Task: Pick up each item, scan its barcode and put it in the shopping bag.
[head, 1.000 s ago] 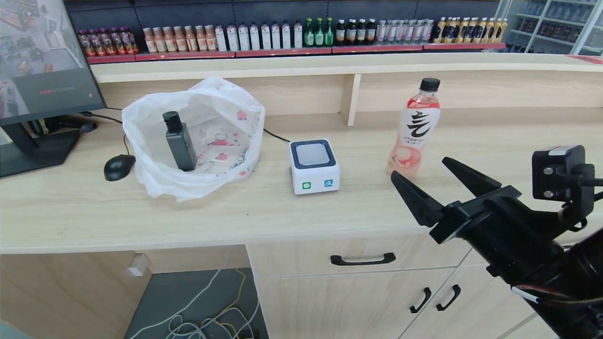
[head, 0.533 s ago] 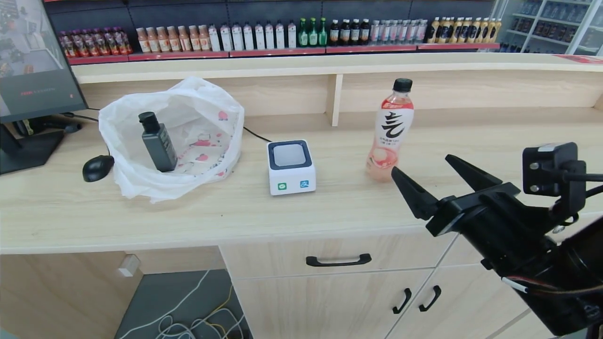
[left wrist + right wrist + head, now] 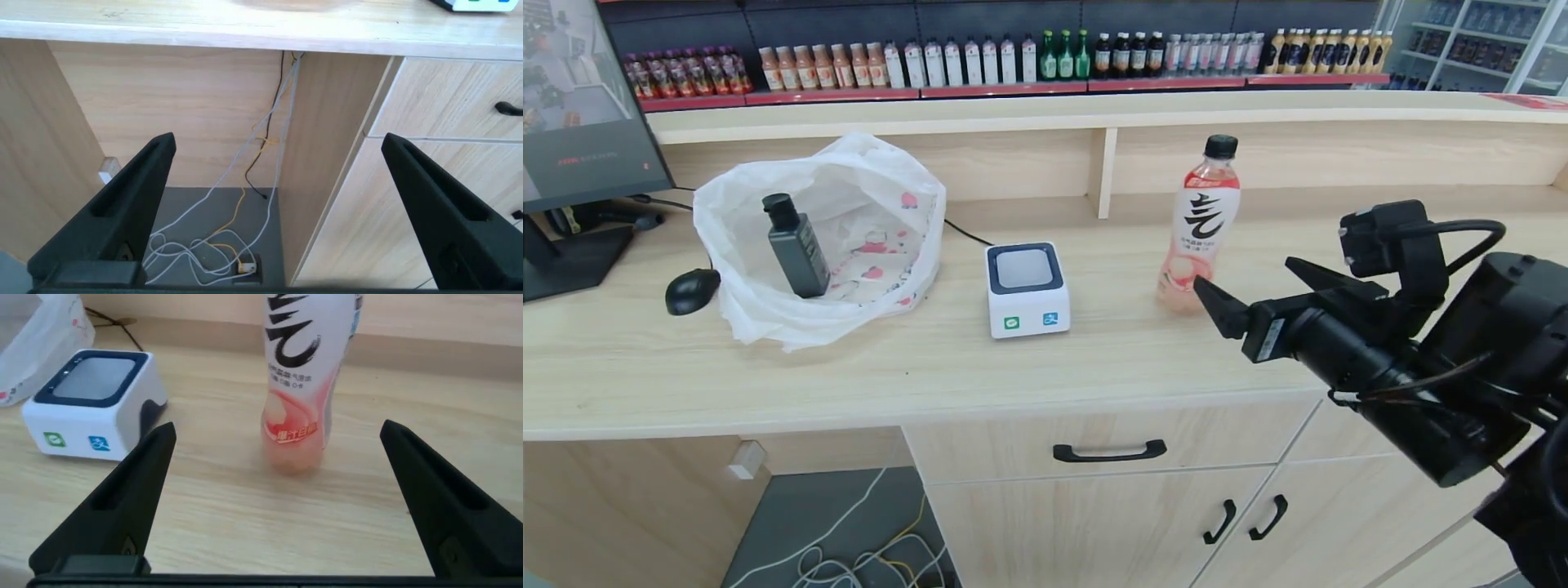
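The pale wooden counter (image 3: 1094, 359) ran below a back shelf of bottled drinks (image 3: 980, 61). On it sat a white square scanner box (image 3: 1027, 290). At its 9 o'clock was a crumpled white plastic shopping bag (image 3: 915, 204) holding an upright dark grey bottle (image 3: 796, 245). The pink-labelled clear drink bottle (image 3: 1199, 229) stood at its 2 o'clock. My right gripper (image 3: 1243, 273) hung spread and empty at that bottle's 4 o'clock. My left gripper (image 3: 278, 143) gaped below the counter edge. Half a second earlier my right wrist was farther from the bottle.

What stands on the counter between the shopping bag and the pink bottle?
The white barcode scanner, apart from both the shopping bag and the pink bottle, as the head view shows.
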### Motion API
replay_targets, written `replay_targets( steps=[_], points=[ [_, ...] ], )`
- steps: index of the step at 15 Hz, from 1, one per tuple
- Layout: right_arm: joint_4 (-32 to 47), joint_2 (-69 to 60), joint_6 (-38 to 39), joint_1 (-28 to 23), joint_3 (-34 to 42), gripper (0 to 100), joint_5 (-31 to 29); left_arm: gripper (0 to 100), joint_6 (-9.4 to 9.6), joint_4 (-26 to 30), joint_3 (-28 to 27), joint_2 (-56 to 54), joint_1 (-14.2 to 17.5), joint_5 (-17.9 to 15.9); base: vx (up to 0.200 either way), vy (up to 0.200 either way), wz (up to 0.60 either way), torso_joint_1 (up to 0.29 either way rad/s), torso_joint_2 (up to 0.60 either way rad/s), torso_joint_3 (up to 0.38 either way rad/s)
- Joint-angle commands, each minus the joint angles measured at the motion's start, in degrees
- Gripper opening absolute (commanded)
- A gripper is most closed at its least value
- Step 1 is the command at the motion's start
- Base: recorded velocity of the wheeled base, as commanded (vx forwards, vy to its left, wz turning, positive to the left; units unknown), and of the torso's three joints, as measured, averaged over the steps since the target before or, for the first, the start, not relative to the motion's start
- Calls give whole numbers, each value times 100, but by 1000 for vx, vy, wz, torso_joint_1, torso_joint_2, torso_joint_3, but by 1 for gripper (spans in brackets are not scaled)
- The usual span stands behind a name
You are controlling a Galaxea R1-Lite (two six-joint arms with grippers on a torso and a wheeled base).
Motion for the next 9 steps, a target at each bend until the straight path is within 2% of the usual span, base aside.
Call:
replay_targets(
  steps=[1, 9],
  points=[
    [264, 144, -43, -182, -474, 100, 38, 100, -1, 0, 0, -2, 0, 0, 0, 0, 0, 0, 0, 0],
    [369, 917, -87, -674, -1432, 100, 11, 100, -1, 0, 0, -2, 0, 0, 0, 0, 0, 0, 0, 0]
  ],
)
